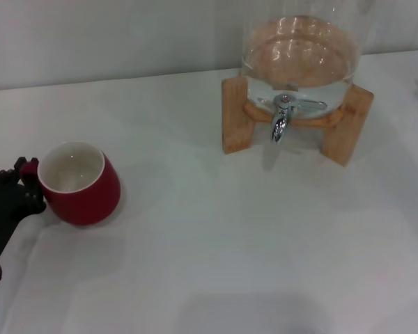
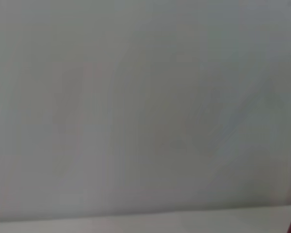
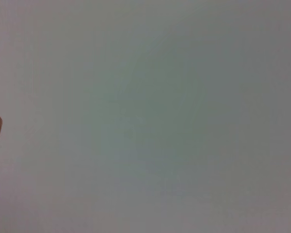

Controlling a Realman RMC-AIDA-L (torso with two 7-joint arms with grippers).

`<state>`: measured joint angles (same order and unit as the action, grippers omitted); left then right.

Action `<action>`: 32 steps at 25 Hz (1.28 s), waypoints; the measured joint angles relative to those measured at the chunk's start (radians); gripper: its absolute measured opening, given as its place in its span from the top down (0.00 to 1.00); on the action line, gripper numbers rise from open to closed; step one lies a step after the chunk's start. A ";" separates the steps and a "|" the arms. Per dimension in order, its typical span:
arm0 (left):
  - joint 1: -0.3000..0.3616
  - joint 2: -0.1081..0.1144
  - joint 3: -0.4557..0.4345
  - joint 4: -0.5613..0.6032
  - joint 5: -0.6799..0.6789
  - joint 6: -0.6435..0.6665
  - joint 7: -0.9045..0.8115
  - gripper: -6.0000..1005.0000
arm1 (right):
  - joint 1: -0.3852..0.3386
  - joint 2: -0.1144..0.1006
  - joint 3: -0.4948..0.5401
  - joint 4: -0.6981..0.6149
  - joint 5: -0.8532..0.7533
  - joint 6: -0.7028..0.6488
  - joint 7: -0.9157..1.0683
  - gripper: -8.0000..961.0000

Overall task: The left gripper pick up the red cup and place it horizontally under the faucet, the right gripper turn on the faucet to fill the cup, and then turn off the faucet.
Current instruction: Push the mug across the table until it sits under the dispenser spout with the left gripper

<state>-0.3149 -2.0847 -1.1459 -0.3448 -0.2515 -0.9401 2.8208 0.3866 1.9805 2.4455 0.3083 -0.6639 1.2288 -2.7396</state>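
In the head view, we see the left gripper (image 1: 21,182) at the lower left of the frame, its black fingers (image 1: 29,200) touching the handle side of the red cup (image 1: 80,182); they are nearly closed, but we cannot tell whether they grip. The cup stands upright on the white table (image 1: 230,243), its white inside empty. At upper right, the faucet (image 1: 282,115) projects from a glass jar (image 1: 298,52) of clear water on a wooden stand (image 1: 348,125), well apart from the cup.

In the left wrist view, we find only a sliver of the cup at the lower right edge.

In the right wrist view, we see only a jar edge at mid-left.
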 joint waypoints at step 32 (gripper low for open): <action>-0.229 -0.001 0.222 -0.236 0.008 0.381 -0.093 0.86 | 0.016 0.011 -0.016 0.000 -0.003 0.013 0.000 0.30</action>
<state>-0.5441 -2.0859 -0.9242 -0.5804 -0.2439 -0.5590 2.7273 0.4028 1.9919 2.4297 0.3081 -0.6673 1.2414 -2.7396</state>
